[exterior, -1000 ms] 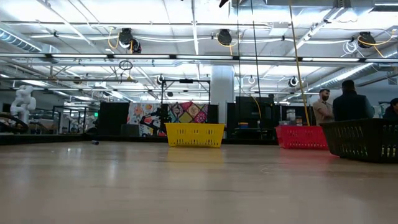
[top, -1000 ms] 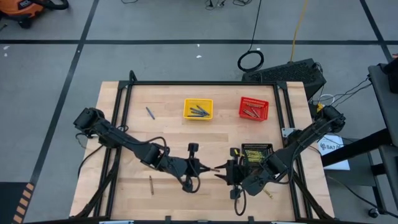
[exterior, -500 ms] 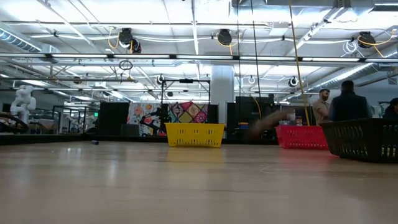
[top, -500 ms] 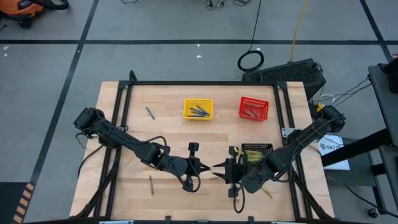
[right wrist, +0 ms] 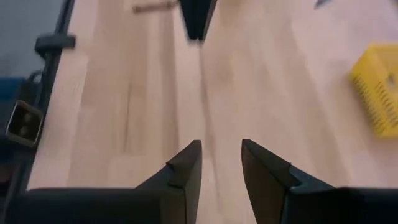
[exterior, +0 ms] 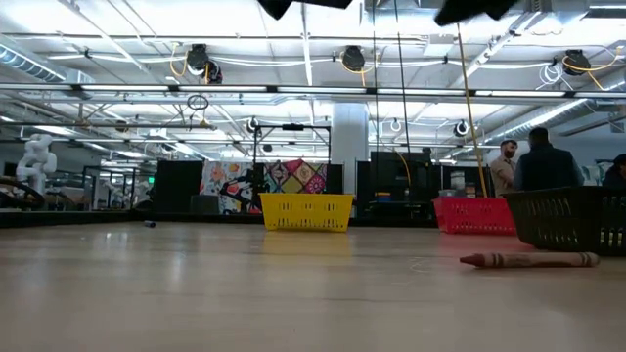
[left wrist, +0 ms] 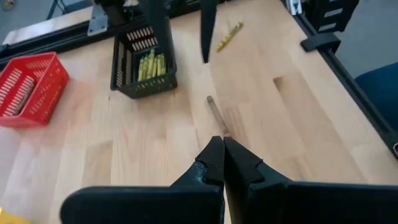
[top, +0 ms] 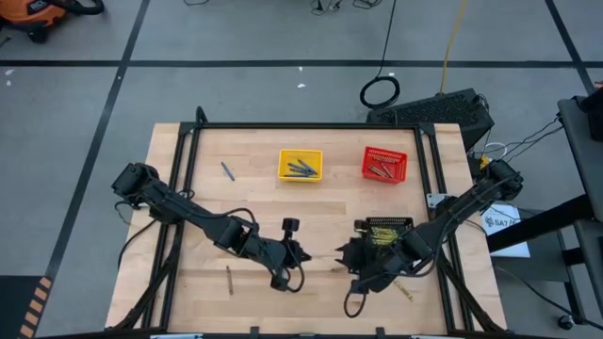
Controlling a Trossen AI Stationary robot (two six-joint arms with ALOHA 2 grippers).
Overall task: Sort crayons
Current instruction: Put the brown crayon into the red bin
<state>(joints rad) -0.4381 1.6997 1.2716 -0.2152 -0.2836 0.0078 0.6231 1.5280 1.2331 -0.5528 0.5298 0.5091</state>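
Observation:
A brown-red crayon (exterior: pixel 528 260) lies flat on the wood between my two grippers, just beyond my left fingertips (left wrist: pixel 217 115). My left gripper (left wrist: pixel 222 140) hangs shut above the table's middle near part (top: pixel 303 255), holding nothing. Facing it from the right, my right gripper (right wrist: pixel 221 149) is open and empty (top: pixel 343 255). Blue-grey crayons lie in the yellow basket (top: pixel 301 166), brown-red ones in the red basket (top: pixel 384 164), and yellow-olive ones in the black basket (top: pixel 388 231).
Loose crayons lie on the table: a blue-grey one (top: pixel 227 170) at the far left, a brown one (top: pixel 229 280) near the left front, a yellow one (top: pixel 405 293) near the right front. A black frame rail (top: pixel 301 125) borders the table. People stand in the room behind.
The brown-red crayon, held up between the two meeting gripper tips a second ago, has fallen and now lies flat on the table. The grippers have drawn apart, the left barely moving, the right toward the table's right while tipping and rolling.

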